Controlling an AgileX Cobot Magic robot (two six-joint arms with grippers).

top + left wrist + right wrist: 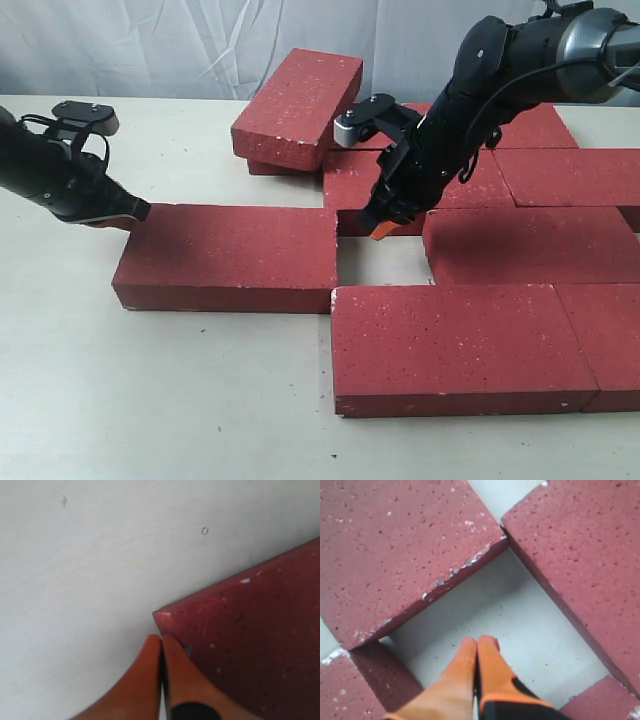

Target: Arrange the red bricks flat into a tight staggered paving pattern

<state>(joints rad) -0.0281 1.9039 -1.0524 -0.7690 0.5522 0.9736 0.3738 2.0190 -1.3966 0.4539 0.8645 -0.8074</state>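
The pale table filled most of my exterior feed, with a white curtain hanging behind it. The red bricks lay flat across the right half, packed in staggered rows that ran off the right edge of the view. The front brick sat nearest the camera, its right end butted against a neighbour. To the left, a lone brick lay flat, its near right corner meeting the front brick's far left corner. At the back, a tilted brick leaned on another one lying beneath it. Between the lone brick and the row brick to its right, a gap of bare table showed.

My right arm reached in from the upper right, and the right gripper pointed down at the far side of that gap. On the right wrist feed its orange fingers were pressed together, clenched on nothing, over the bare patch with brick on either side.

The left gripper sat low at the lone brick's far left corner. On the left wrist feed its fingers were likewise clenched with nothing between them, the tips right at the corner. I could not tell whether they touched it.
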